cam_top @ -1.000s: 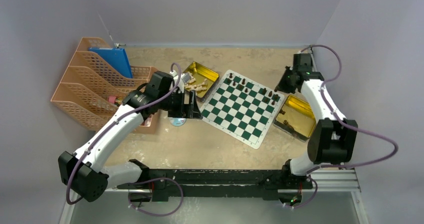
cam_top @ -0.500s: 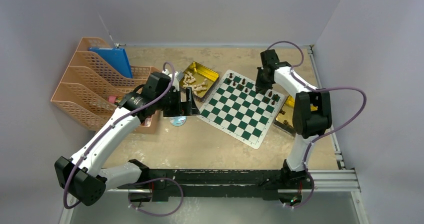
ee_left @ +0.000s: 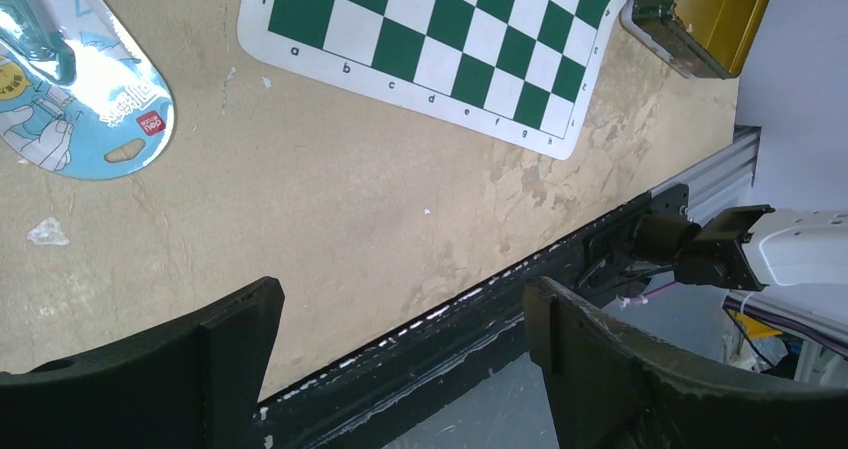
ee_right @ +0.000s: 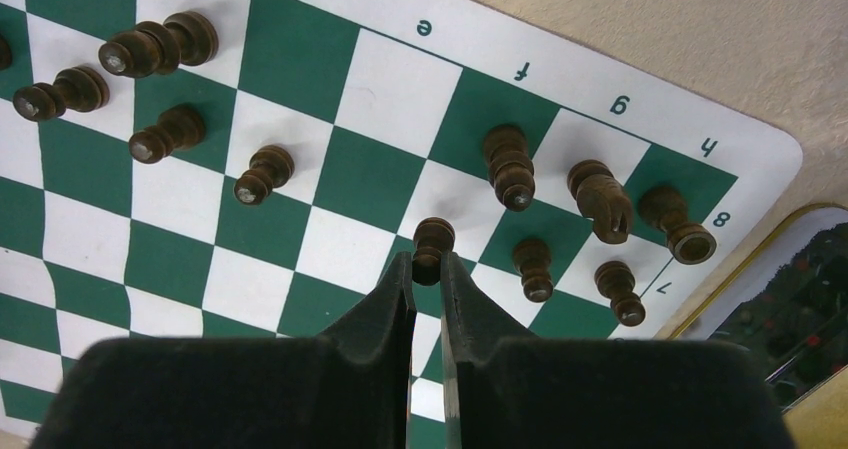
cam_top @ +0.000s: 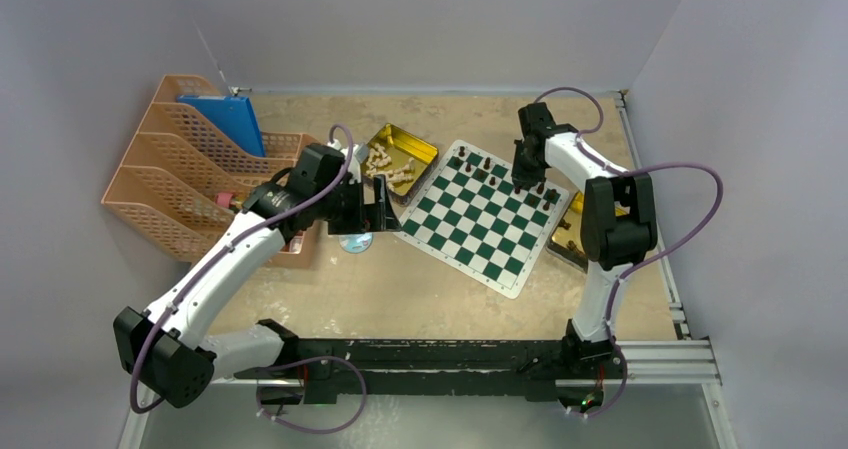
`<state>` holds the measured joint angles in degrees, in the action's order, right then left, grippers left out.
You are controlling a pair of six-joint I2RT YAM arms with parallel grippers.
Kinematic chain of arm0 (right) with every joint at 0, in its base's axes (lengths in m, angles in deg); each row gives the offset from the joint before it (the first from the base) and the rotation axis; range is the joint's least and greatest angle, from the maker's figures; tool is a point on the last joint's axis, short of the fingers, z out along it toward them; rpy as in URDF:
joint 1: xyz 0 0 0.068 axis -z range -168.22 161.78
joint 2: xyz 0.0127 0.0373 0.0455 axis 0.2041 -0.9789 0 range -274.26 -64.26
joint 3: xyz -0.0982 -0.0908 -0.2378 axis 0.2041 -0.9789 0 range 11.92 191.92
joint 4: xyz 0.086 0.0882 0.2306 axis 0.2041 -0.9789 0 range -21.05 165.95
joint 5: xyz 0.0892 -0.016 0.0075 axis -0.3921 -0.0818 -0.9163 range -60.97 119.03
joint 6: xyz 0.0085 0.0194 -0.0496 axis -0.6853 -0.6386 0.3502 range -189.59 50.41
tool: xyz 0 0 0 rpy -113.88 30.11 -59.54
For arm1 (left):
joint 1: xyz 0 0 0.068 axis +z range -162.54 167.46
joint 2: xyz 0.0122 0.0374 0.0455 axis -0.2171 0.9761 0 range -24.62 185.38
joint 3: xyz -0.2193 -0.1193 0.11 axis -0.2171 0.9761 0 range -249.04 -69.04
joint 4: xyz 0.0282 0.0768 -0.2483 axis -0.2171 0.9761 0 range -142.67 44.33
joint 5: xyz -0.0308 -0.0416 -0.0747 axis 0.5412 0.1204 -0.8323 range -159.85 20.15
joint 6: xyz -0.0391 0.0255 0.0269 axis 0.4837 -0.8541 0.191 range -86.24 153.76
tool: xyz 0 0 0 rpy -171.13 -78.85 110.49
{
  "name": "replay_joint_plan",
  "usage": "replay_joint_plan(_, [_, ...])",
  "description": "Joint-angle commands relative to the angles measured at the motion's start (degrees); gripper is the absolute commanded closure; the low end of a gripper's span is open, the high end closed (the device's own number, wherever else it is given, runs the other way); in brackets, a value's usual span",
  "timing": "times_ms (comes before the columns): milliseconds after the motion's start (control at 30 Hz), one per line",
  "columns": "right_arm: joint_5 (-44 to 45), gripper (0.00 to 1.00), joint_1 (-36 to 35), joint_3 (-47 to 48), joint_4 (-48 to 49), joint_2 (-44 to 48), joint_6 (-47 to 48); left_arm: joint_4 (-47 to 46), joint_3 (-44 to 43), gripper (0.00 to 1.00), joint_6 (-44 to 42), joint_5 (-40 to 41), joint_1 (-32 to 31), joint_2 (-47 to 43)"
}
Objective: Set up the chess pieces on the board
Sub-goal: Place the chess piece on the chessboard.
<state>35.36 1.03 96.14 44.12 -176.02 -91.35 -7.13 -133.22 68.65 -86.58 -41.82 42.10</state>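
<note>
Right gripper (ee_right: 427, 269): clamped on a dark brown pawn (ee_right: 434, 235) over the chess board (ee_right: 372, 174) (sister pieces (ee_right: 509, 165) alongside). Left gripper (ee_left: 400, 314): fingers wide apart, empty.

The table (cam_top: 420, 289) has a worn tan top, scuffed pale in patches, and plain lilac-grey walls close it in: a far wall (cam_top: 430, 19) along its far edge, a left wall (cam_top: 60, 119), and a right wall (cam_top: 760, 119) that meets the far one at the far right corner. A black bar (cam_top: 430, 354) runs along the near edge, with a ribbed aluminium rail (cam_top: 670, 361) beside it toward the near right corner. The light is soft and even, casting only faint shadows on the tabletop.
</note>
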Motion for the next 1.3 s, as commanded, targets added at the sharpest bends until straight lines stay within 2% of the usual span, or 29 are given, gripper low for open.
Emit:
replay_joint_plan(0, [-0.1,0.90,0.2,0.9,-0.9,0.1,-0.2,-1.4,-2.2,0.10,-0.9,-0.8,0.2,0.5])
replay_joint_plan(800, [4.1,0.88,0.3,-2.2,2.2,-0.3,-1.2,-1.0,-3.8,0.10,-2.6,-0.6,0.3,1.2])
replay_joint_plan(1267, [2.6,0.86,0.8,-3.8,4.0,-0.4,-1.3,-0.6,-4.0,0.11,-2.5,-1.1,0.2,1.1])
